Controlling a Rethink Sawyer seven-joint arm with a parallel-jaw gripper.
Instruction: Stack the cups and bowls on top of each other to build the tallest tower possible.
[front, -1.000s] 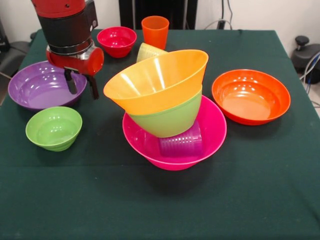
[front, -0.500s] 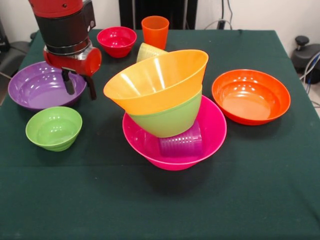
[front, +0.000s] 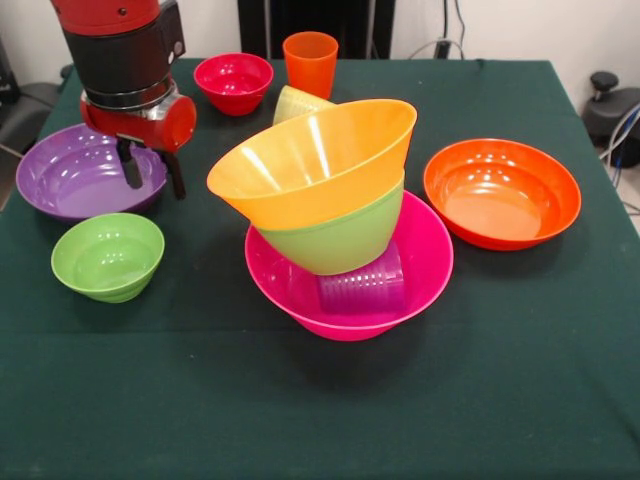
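Gripper (front: 150, 172) hanging over the near-right rim of the purple bowl (front: 75, 175); two dark fingers (front: 129, 165) spread apart, holding nothing. One finger seen against the bowl's inside, the other just outside the rim, over cloth. Rim therefore between the fingers, or close to it; height above the rim not determinable from this one view.

Purple bowl upright on the table (front: 520, 380), at picture left, well apart from the tower (front: 330, 220). Judged the next piece to be taken. Round item, no long axis; grip would fall across the wall, with a drop straight down.

Tower at centre: pink bowl (front: 425, 265) as base, purple cup (front: 362, 285) lying on its side inside it, green bowl (front: 335, 240) propped on the cup, yellow bowl (front: 300, 160) nested in that. Both upper bowls tilted, mouths facing picture left, toward the gripper. Judged unsteady; any added load on the tilted rim likely to slide.

Loose items: small green bowl (front: 107, 255) just in front of the purple bowl; red bowl (front: 233, 82) and orange cup (front: 310, 62) at the far edge; orange bowl (front: 502, 192) at picture right.

Yellow cup (front: 293, 101) mostly hidden behind the yellow bowl; attitude unclear. Contact between green bowl and cup partly masked by the bowl itself. Arm cut off at the top edge.
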